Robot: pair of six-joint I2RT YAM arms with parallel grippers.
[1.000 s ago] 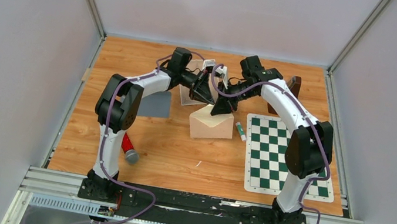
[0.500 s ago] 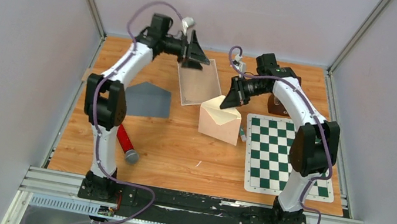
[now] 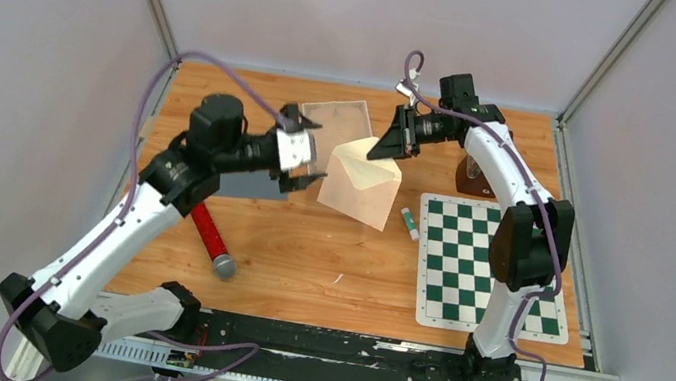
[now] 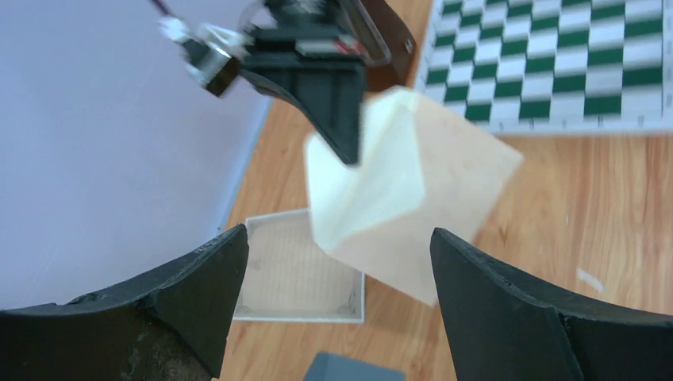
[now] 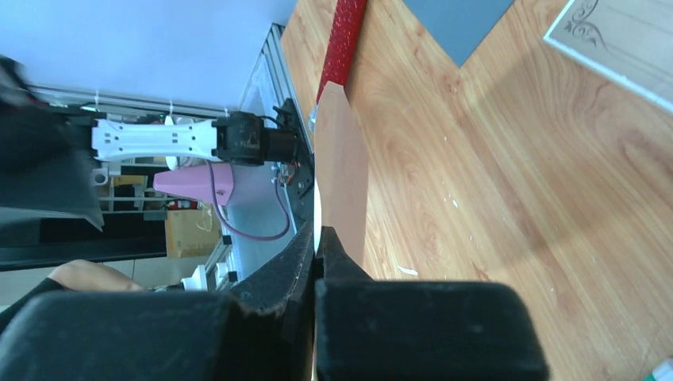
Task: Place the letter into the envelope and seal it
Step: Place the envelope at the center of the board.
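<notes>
A cream paper envelope [image 3: 361,179] is found lifted clear of the wooden desk [image 3: 304,256], hanging tilted above its middle rear; it is pinched at its upper corner, apparently on the opened flap, by the right gripper [image 3: 384,151], whose jaws are closed flat on the paper; the left gripper [image 3: 311,154] is held just beside the envelope's left edge with jaws spread wide and nothing in them; a pale rectangular sheet with a white border [image 3: 335,114], judged possibly to be the letter, lies flat on the desk behind the envelope, apart from it; whether anything is already inside the envelope cannot be told. The envelope is assessed as very light, thin and limp; held by one corner only, it is expected to swing and sag, and the flap crease is liable to bend or tear if pulled; a second hold is best taken on a lower corner or side edge, pinched flat across the paper and kept off the pocket mouth so that the opening is not crushed shut; smooth paper may slip from a light pinch, so a firm closing is advised.
</notes>
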